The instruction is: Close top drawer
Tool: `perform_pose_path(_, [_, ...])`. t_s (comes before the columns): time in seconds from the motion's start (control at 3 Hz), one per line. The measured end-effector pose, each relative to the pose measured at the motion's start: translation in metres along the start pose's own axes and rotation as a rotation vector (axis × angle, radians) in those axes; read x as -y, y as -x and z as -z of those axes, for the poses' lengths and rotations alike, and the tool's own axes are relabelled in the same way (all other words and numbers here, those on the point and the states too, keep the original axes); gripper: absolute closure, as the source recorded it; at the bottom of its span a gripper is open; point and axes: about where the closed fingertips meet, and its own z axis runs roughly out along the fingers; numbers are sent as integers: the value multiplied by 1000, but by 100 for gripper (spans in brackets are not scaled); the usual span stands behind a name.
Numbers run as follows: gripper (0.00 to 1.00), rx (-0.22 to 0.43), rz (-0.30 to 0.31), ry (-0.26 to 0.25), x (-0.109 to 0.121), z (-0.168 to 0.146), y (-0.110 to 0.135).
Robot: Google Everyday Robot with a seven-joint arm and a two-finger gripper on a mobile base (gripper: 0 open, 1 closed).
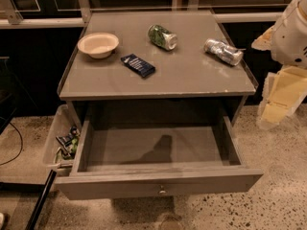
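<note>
We see the top drawer pulled well out of the cabinet toward 6 o'clock, its front panel and small knob lowest in view and its side walls running back under the tabletop. The gripper hangs at 3 o'clock, off the table's right edge and apart from the drawer; it is open. Speckled floor lies open at 4 o'clock, right of the drawer front. At 7 o'clock a dark rod slants up to the drawer's left corner. Inside the drawer only its grey bottom and a shadow show. A clear bin at 8 o'clock, just beside the cabinet, holds packets. On top sit a bowl at 11 o'clock, a blue packet, a green can and a silver can, both on their sides.
</note>
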Motion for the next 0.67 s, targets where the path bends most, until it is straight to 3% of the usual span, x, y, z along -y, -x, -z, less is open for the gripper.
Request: perform_pose_path(0.67, [0,42,-26,10,-10,-15,-11])
